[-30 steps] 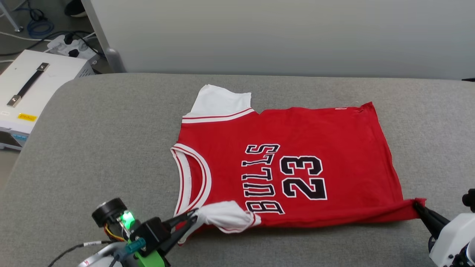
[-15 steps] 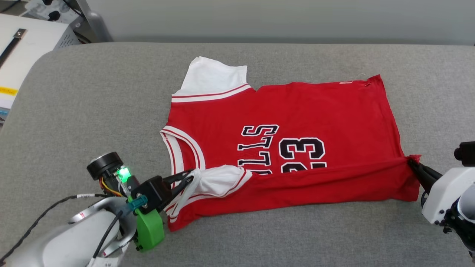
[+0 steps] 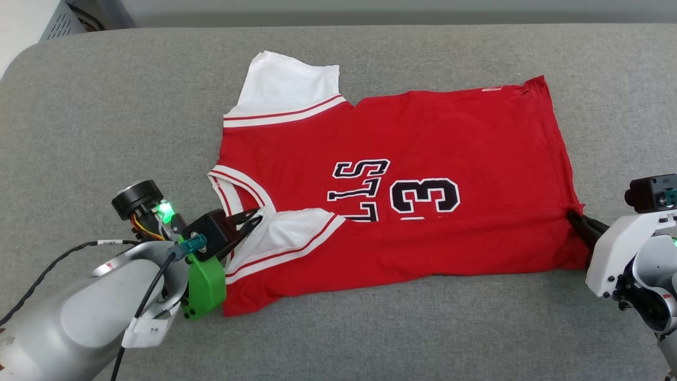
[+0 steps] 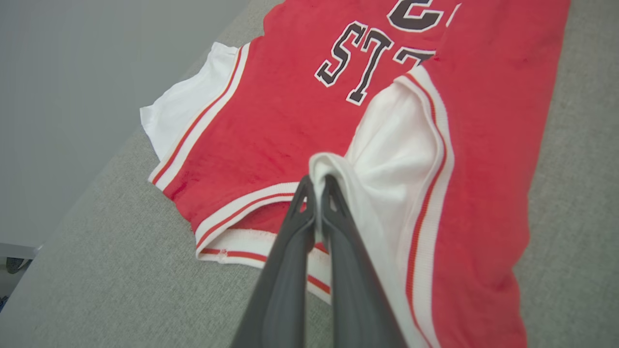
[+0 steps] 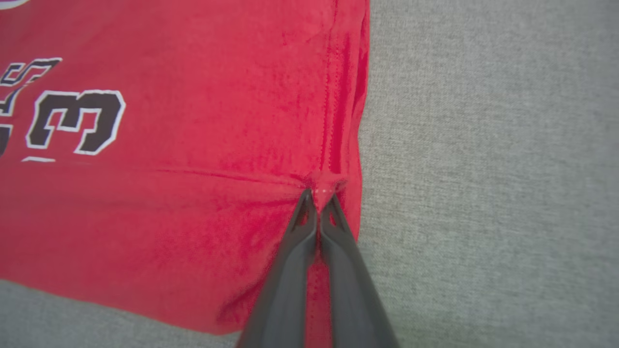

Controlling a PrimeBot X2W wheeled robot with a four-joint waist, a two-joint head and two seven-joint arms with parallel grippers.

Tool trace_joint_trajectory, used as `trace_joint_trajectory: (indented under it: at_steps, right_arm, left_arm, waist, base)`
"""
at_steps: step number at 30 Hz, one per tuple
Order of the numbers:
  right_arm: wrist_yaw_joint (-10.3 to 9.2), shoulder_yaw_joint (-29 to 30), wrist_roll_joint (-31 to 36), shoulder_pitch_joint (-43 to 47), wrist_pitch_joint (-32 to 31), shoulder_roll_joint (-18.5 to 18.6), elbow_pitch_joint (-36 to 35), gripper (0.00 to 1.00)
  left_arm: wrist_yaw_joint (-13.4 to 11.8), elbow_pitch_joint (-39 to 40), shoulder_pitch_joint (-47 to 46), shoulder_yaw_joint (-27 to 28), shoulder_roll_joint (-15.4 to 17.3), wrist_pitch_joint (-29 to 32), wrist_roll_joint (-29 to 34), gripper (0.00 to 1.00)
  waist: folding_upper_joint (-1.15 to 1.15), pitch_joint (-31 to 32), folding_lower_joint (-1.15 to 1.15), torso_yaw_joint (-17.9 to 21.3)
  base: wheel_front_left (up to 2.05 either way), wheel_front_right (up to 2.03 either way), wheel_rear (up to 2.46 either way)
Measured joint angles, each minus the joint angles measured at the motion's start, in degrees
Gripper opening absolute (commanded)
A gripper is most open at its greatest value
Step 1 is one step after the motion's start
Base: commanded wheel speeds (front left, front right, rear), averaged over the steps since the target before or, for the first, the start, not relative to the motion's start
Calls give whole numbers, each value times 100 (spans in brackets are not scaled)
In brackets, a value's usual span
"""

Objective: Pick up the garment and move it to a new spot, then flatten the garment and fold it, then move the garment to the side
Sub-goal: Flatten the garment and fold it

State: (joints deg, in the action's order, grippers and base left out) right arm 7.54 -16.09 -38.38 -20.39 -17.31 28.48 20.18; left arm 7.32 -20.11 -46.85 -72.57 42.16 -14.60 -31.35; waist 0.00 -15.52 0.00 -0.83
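Grey fabric-covered tabletop (image 3: 95,106), woven texture, rounded far-left corner. Pale grey wall panel (image 3: 370,6) runs along its far edge. Beyond the far-left corner, off the tabletop: part of a white box (image 3: 21,26), with its grey vented side on the right, cropped.

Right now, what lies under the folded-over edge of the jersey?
Under the folded flap lies more of the jersey. It covers part of the lettering; "LLS" and "3" are readable.
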Motion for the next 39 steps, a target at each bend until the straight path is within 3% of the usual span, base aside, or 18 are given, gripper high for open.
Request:
trace_joint_trajectory:
  at_steps: [2,3,4,5,14,19,23,25,26,30,39]
  right_arm:
    - [0,-84,-1,-43,20,8,46,0]
    - [0,-107,-2,-65,36,13,87,10]
    - [0,-114,-1,-82,71,20,119,77]
    - [0,-118,-1,-100,108,29,154,100]
    - [0,-232,-22,-123,438,79,257,100]
    - [0,-126,-23,-55,671,220,108,100]
    - [-1,74,-13,183,828,249,-83,100]
    - [0,393,250,716,837,276,-497,100]
    - [0,425,352,831,790,287,-620,100]
    - [0,709,705,1217,522,203,-1033,100]
    - [0,1547,1340,2022,-945,-536,-2134,100]
  left_arm:
    - [0,-120,-23,-31,-59,-3,-42,0]
    - [0,-196,-23,-47,-91,-5,-90,9]
    - [0,-263,-23,-59,-119,-5,-126,63]
    - [0,-368,-23,-68,-146,-5,-141,100]
    - [1,-975,-18,-32,-365,-7,-378,100]
    - [-119,-1055,126,521,-344,-7,-504,100]
    - [-465,-968,702,1240,-274,-7,-1067,100]
    - [-1000,-126,1738,2259,-223,-7,-1625,100]
    - [-1082,38,1940,2387,-226,-7,-1779,100]
    - [-1328,598,2597,2505,-225,71,-2267,100]
    - [-2308,1922,3247,2641,-220,837,-3015,100]
  waist:
    - [0,-25,0,14]
    - [0,-27,0,15]
    - [0,-24,0,13]
    - [0,-17,0,8]
    - [0,201,0,-44]
    - [0,411,0,-92]
    - [0,624,0,-128]
    - [0,915,0,-213]
    - [0,957,0,-235]
    - [0,1077,0,-322]
    - [0,1150,0,-389]
  base:
    - [0,0,0]
    - [0,0,0]
    - [0,0,0]
    - [0,0,0]
    - [0,0,0]
    - [0,0,0]
    - [0,0,0]
    - [0,0,0]
    - [0,0,0]
    - [0,0,0]
    - [0,0,0]
